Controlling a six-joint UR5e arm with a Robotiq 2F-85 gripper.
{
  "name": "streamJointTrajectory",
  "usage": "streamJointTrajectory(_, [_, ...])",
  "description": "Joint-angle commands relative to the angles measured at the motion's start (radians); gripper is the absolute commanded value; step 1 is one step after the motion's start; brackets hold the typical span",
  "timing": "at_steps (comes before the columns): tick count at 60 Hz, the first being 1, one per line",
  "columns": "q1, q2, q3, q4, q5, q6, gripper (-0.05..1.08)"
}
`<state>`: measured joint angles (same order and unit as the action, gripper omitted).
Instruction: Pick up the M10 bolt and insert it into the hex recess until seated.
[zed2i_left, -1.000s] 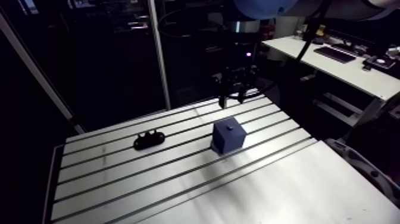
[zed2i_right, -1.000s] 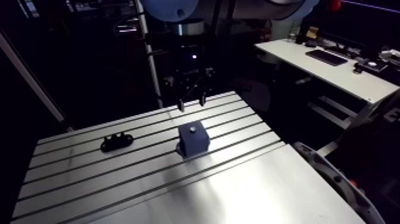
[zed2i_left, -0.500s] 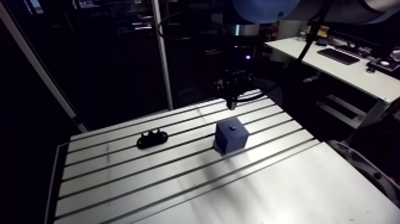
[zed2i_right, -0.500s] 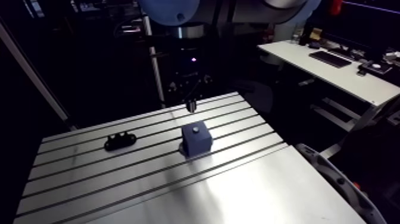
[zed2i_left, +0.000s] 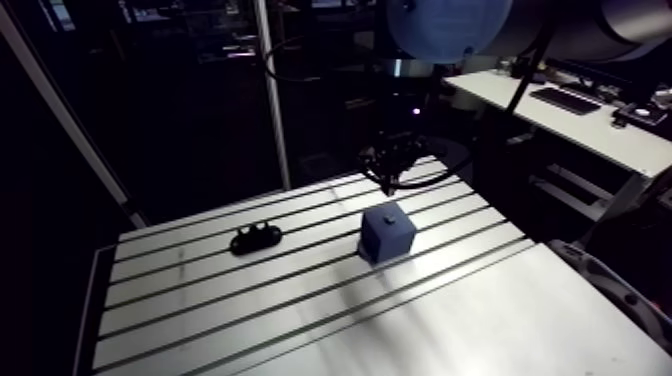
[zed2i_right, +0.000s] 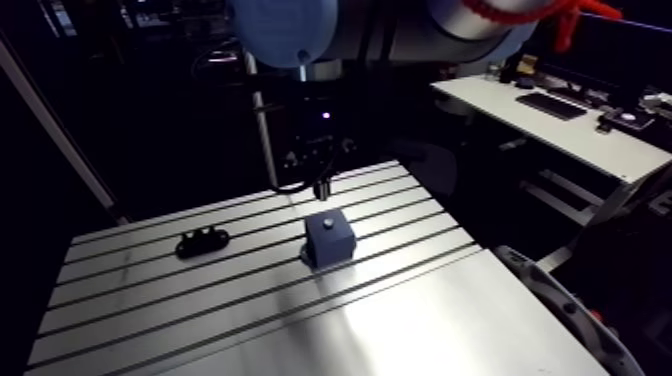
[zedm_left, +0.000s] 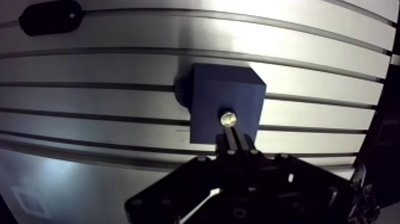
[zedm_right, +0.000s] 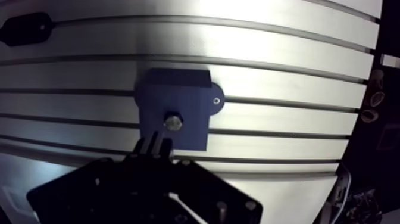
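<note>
– Slotted aluminium table (zed2i_left: 250, 300), brightly lit, dark slots running across it. What stands on it?
– Two items: a blue block (zed2i_left: 387, 235) near the middle, sitting over the slots, and a black part (zed2i_left: 256, 238), low with a bumpy top, well apart from the block.
– Where is the bolt?
– The M10 bolt (zedm_left: 228, 118) is in the block's top face. In the wrist view it is a small bright metal head, set at about the centre. In the arm view it is only a dark nub on the top face. How deep it sits in the recess: cannot tell from either view.
– Anything else on the block?
– Two rounded lugs (zedm_right: 215, 100), one showing a small hole, at the foot of opposite sides.
– State of the gripper (zedm_left: 232, 137)?
– Its fingers (zedm_left: 224, 143) are pressed together with no gap showing and nothing held between them. In the wrist view their tips end just short of the bolt head and point at it. In the arm view the gripper hangs over the table, higher than the block's top and a little beyond it, touching neither block nor bolt.
– And the black part?
– It lies alone, far off to one side of the gripper.
</note>
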<state>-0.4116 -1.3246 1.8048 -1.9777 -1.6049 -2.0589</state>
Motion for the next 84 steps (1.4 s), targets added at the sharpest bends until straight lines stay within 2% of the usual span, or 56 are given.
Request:
streamJointTrajectory(1, [-0.003,-0.003,0.031,-0.065,0.002,-0.005,1.07])
streamJointTrajectory(6, [-0.005,-0.003,0.048,-0.087,0.005,-0.025,1.07])
streamJointTrajectory(13, [-0.006,-0.001,0.054,-0.096,0.021,-0.045,1.08])
streamJointTrajectory(23, [-0.007,0.000,0.054,-0.096,0.025,-0.044,1.08])
streamJointTrajectory(68, [-0.029,0.021,0.066,-0.103,0.020,-0.034,1.08])
streamJointTrajectory(84, [-0.026,0.037,0.066,-0.114,0.024,-0.040,1.08])
